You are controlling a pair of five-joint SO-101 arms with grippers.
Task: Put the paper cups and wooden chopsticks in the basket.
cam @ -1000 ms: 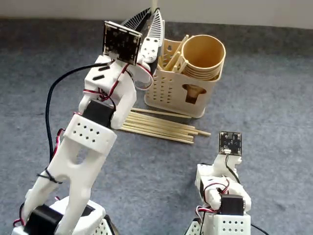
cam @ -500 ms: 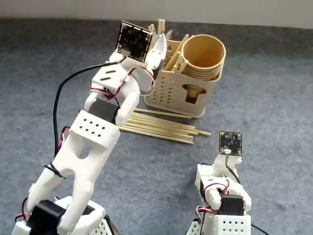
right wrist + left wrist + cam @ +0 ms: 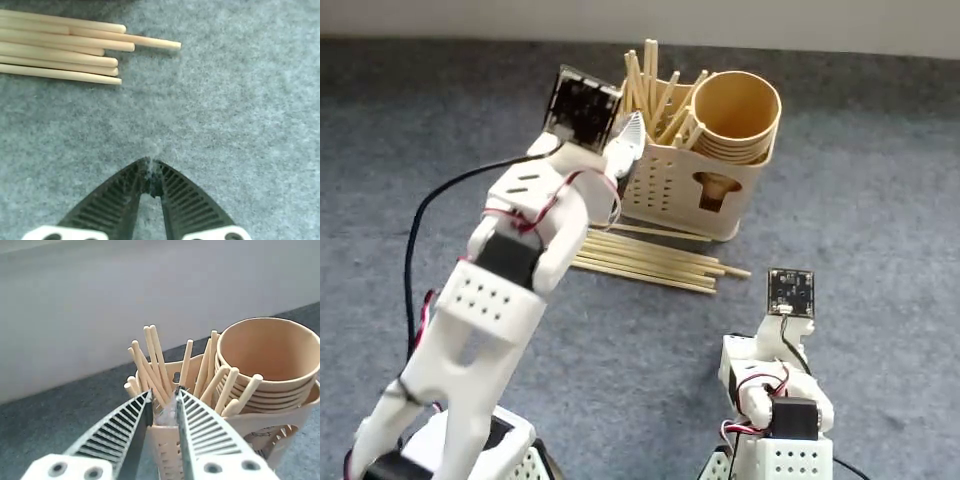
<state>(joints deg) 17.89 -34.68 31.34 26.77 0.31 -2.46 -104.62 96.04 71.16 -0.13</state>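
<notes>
A cream slotted basket (image 3: 670, 190) stands at the back of the grey cloth. It holds a stack of paper cups (image 3: 735, 105) and several upright wooden chopsticks (image 3: 645, 80). My left gripper (image 3: 630, 135) hovers at the basket's left rim. In the left wrist view this gripper (image 3: 164, 394) is slightly open with nothing between the jaws, just short of the standing chopsticks (image 3: 155, 355) and the cups (image 3: 265, 350). Several loose chopsticks (image 3: 650, 258) lie flat in front of the basket. My right gripper (image 3: 151, 170) is shut and empty, low over the cloth near the loose chopsticks (image 3: 60, 50).
The right arm (image 3: 775, 395) is folded at the front right, its camera board (image 3: 790, 290) close to the ends of the loose chopsticks. Grey cloth (image 3: 860, 250) covers the table, with open room to the right and front left. A pale wall runs behind the basket.
The left gripper came down from above the basket and pulled back to its left rim. The chopsticks it held high now stand in the basket. The right arm stayed still.
</notes>
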